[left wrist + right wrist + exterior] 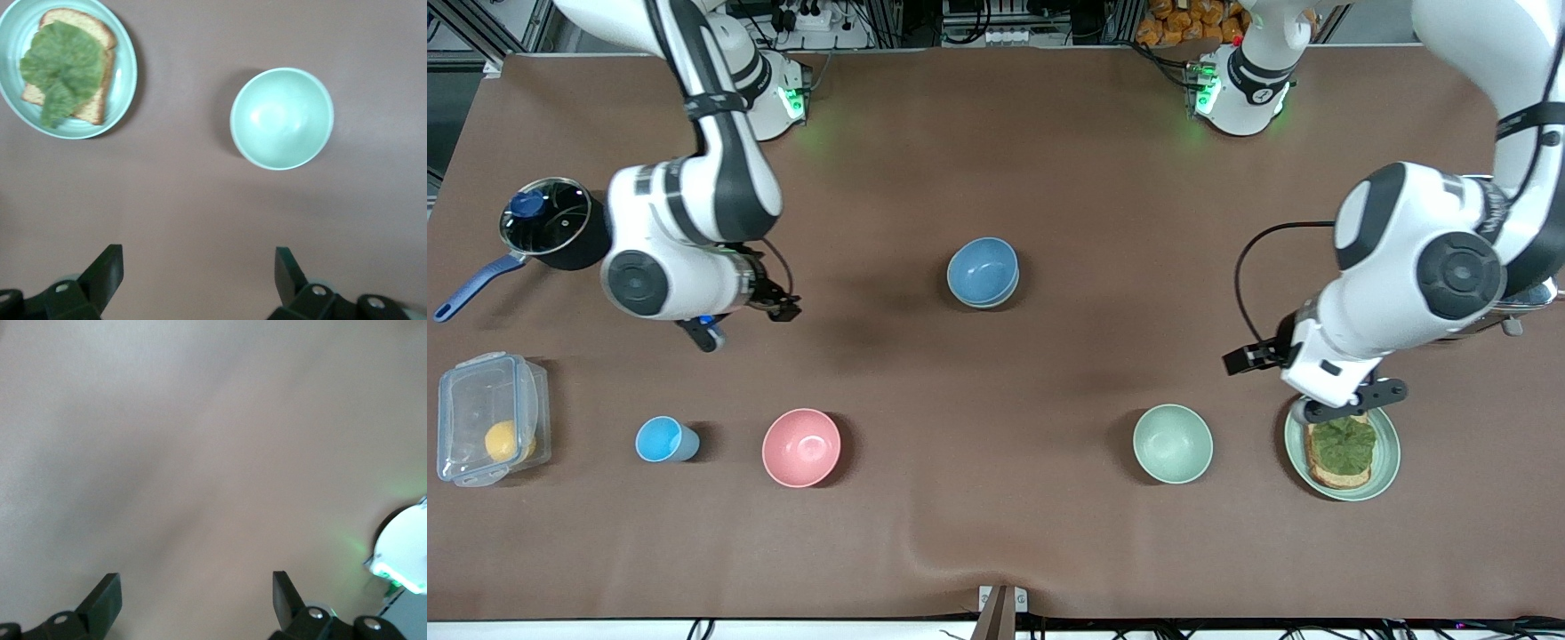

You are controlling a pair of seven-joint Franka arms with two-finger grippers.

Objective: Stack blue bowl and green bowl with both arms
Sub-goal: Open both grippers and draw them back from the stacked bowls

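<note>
Centrally, the blue bowl (983, 272) sits on the table; the green bowl (1173, 443) lies at its five o'clock, beside the toast plate (1383, 462). Left gripper (197, 277) hovers released near that plate; right gripper (193, 597) hangs released over bare table.

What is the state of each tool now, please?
Left tool: open, empty, over the table near the plate.
Right tool: open, empty, over bare table near the pot.
</note>
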